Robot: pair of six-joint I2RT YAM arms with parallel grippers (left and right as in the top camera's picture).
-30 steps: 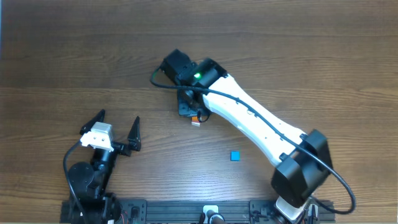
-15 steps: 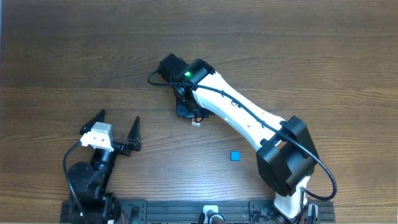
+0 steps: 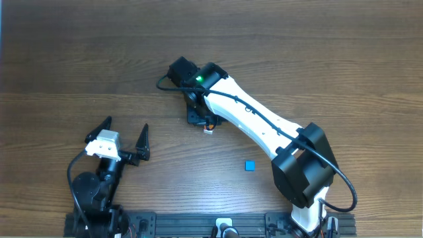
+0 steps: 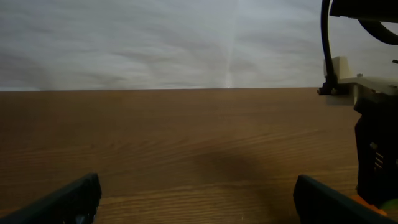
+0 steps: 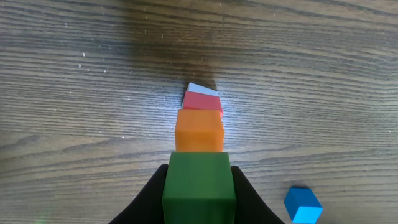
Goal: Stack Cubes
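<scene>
While the right arm reached from its base toward 11 o'clock across the wooden table (image 3: 66, 53), the right gripper (image 5: 199, 202) was clamped on the green cube (image 5: 199, 180), with a black finger (image 5: 149, 204) against each side face. Wrist view looked straight down a column: green cube nearest the camera, orange cube (image 5: 199, 138) directly beneath it, then red cube (image 5: 202, 101), and white cube (image 5: 203, 89) at the base on the wood. Edges lined up fairly well, the white one slightly skewed. Could not confirm whether green was resting fully on orange or was a hair above it. Blue cube (image 3: 249, 165) lay alone on the table, well apart from the column, between 4 and 5 o'clock from it in the top view, flat on one face. Left gripper (image 3: 127, 123) was parked near its own base, roughly 9 o'clock from the column and well apart from it, jaws spread wide and holding nothing. Its wrist view showed bare wood between the two finger pads, and the right arm's black gripper body farther off with a sliver of orange at its foot.
</scene>
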